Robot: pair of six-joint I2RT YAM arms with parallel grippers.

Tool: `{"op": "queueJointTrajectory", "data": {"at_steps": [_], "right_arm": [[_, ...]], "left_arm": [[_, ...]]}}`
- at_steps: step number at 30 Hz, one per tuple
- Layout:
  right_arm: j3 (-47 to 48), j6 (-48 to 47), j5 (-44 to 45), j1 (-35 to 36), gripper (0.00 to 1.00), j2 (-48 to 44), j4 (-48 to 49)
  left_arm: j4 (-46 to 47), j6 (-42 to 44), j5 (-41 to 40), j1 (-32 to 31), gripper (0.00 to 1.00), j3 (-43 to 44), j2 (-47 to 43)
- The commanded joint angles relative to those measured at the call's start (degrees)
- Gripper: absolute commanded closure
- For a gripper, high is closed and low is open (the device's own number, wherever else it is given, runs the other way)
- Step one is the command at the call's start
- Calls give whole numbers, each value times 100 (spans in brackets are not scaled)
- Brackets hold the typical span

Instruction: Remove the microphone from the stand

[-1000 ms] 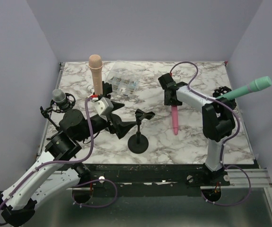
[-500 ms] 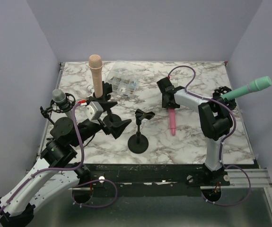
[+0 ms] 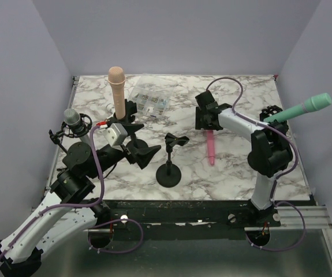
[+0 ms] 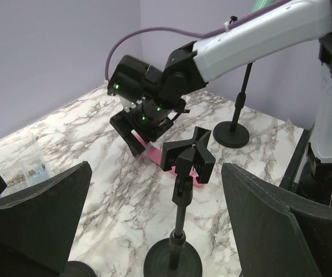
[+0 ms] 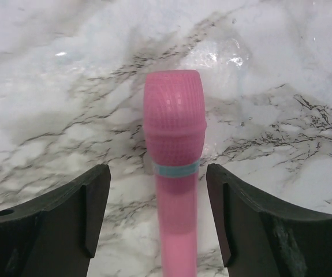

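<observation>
From above, the mic (image 3: 212, 148) lies on the table, one end at the right gripper (image 3: 207, 124).

Left wrist: the left gripper (image 4: 154, 167) gapes; the stand (image 4: 184, 173) is straight ahead.

Right wrist: the right gripper's fingers (image 5: 93, 190) are parted, and the mic lies between them, touching neither.

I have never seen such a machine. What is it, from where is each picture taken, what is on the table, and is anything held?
It is a robot with two arms, each ending in a two-finger gripper. The wide picture comes from a camera fixed above and behind the arms; the other two come from cameras on the wrists, so the dark shapes at their edges are fingers. On the marble table a peach microphone, a grey microphone and a green microphone sit in stands. The empty stand is in the middle. A pink microphone lies flat, and a clear box is at the back. The left gripper is open and empty. The right gripper is open around the pink microphone, not touching it. Nothing is held.
</observation>
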Motion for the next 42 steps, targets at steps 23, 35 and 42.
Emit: {"op": "queueJointTrajectory", "data": {"at_steps": [23,35,42], "right_arm": [[-182,-215,-6106,12,0,-3643,193],[-401,118,-8139,215,0,-3582,1652],[-16,-363,-7402,765,2,-3165,902]], "left_arm": [[40,57,54,-27,1,46,219],[73,21,92,-25,1,30,253],[53,47,46,-22,1,30,254]]}}
